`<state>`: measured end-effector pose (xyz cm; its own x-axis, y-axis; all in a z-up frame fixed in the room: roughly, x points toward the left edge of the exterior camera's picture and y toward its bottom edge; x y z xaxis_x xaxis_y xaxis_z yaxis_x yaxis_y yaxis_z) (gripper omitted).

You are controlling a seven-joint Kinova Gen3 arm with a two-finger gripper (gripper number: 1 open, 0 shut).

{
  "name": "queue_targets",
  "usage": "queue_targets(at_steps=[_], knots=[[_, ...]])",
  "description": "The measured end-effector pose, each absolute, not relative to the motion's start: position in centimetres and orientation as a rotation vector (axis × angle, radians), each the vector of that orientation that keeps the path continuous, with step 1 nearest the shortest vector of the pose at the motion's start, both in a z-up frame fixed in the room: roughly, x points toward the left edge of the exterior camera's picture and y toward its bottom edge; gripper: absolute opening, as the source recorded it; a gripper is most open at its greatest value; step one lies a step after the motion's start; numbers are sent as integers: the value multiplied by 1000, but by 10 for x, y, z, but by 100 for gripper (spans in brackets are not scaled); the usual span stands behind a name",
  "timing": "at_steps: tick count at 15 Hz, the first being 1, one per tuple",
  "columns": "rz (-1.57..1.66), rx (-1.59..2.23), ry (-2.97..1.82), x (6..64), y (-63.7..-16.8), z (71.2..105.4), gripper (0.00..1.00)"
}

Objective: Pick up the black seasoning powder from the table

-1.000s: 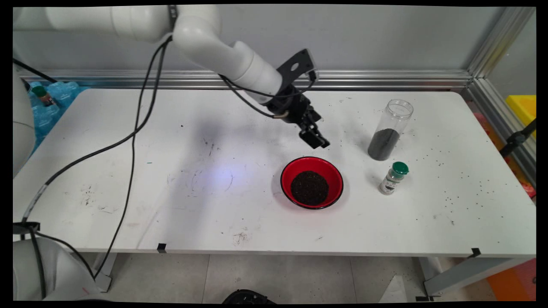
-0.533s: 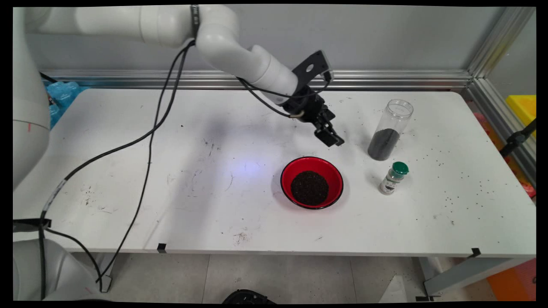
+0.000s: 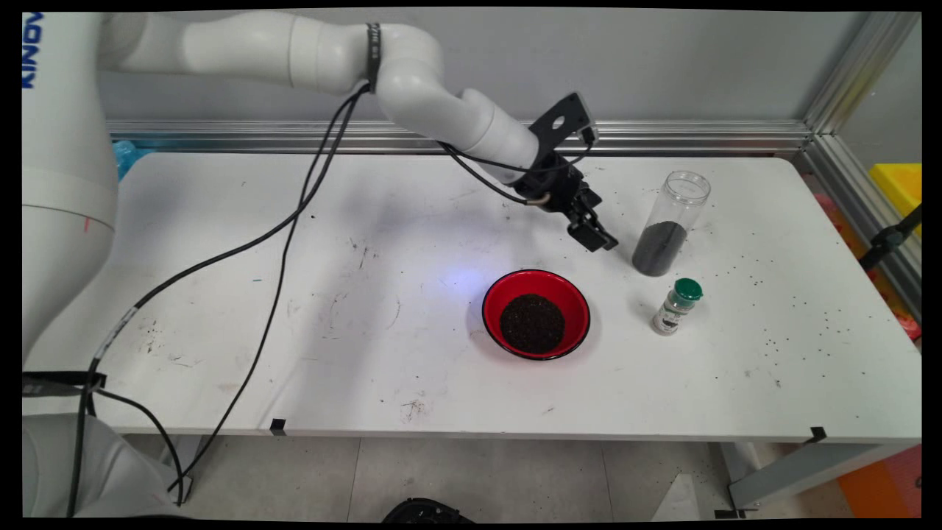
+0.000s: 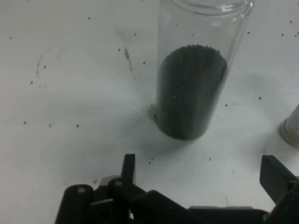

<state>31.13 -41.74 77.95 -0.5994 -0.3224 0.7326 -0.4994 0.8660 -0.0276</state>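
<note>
Gripper: the black gripper (image 3: pixel 597 239) hangs above the white table (image 3: pixel 221 309), tilted down toward a clear jar (image 3: pixel 668 224) just to its right, without touching it.
Jaws: spread wide and holding nothing; in the hand view the two fingers (image 4: pixel 128 169) stand well apart with the jar (image 4: pixel 194 74) ahead of the gap between them.
Jar: upright, lidless, about half full of dark grains.
Bowl: a red bowl (image 3: pixel 494 298) of dark grains sits near the gripper, toward the table's front.
Bottle: a small green-capped bottle (image 3: pixel 675 307) stands beside the jar; its label is too small to read, possibly a spice shaker.
Table: dark specks lie scattered about the jar.
</note>
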Motion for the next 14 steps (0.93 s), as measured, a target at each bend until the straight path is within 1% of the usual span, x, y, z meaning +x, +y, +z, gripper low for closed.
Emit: queue_targets(at_steps=[14], knots=[[266,567,-2176,273,-453,739,100]])
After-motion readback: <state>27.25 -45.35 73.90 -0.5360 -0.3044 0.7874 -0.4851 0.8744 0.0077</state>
